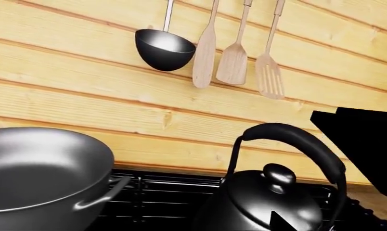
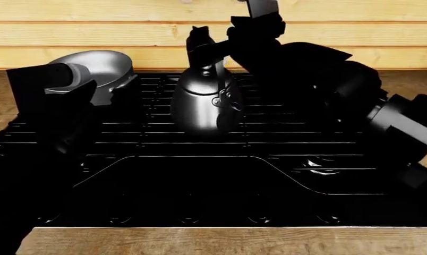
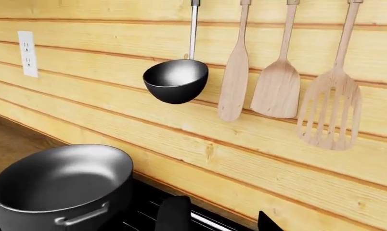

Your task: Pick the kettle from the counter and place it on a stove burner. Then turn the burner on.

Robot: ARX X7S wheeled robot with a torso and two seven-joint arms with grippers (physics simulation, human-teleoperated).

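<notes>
The dark-steel kettle (image 2: 199,103) stands upright on the black stove grate (image 2: 298,138) at the back centre, its arched handle up. It shows close up in the left wrist view as kettle (image 1: 270,197). My right gripper (image 3: 220,216) is open; between its fingers the kettle's handle shows. From the head camera, the right gripper (image 2: 255,24) hangs at the kettle's handle. My left gripper (image 1: 225,220) faces the kettle from the left. One fingertip (image 1: 280,222) shows, set wide of centre, and nothing is held. The brown counter (image 2: 228,241) runs along the front.
An open grey saucepan (image 2: 93,69) sits on the back left of the stove, close to my left arm (image 2: 50,101). A ladle (image 3: 175,79) and three wooden spatulas (image 3: 277,91) hang on the plank wall behind. A wall outlet (image 3: 28,53) is further left.
</notes>
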